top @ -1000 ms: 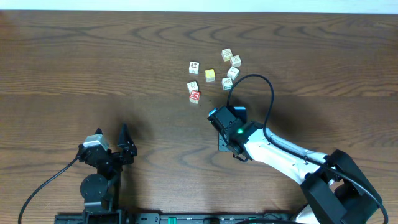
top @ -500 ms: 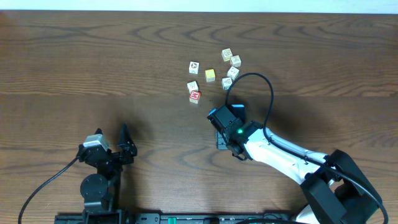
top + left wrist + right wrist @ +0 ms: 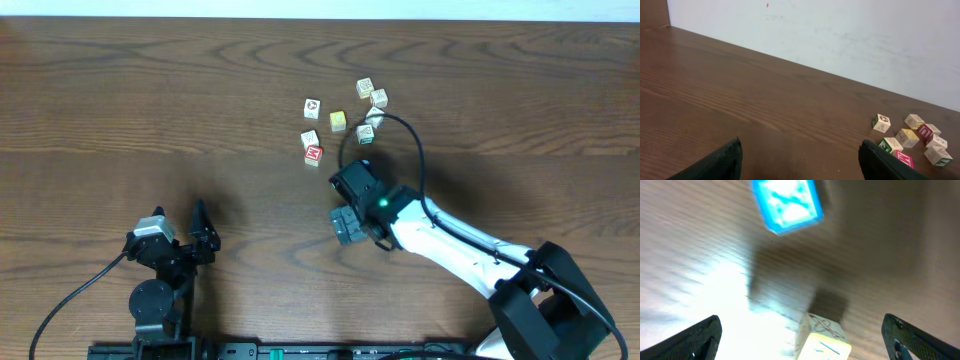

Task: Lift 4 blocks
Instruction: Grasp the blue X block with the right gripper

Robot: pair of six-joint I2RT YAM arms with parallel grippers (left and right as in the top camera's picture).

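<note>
Here, the blocks lie in two places, all loose on the wooden table (image 3: 150,100). The red block (image 3: 314,154) sits at the near left corner of a cluster on the far side of the table, right of centre. It touches a whitish cube (image 3: 310,139) just beyond it. The yellow block (image 3: 338,120) lies a little farther back and to the right, apart from both.

The blue block (image 3: 787,205), its white X blurred, shows only in the right wrist view, flat on the wood ahead of the fingers. The whitish block (image 3: 822,336), faintly marked, stands nearer that camera, apart from the blue one. From above neither can be made out.

The right gripper (image 3: 800,322) is spread wide, its fingers at either edge of the picture. The whitish block sits low between them, touching neither, so nothing is gripped. The left gripper (image 3: 800,150), at the near left of the table and well apart from the cluster, is partly open and holds nothing.

Counted from above, the cluster has eight cubes: one red, one yellow and six whitish or pale, some with small coloured pictures. The two seen only from the right wrist make ten. A black cable (image 3: 420,150) loops from the right arm over the cluster's near right edge.
</note>
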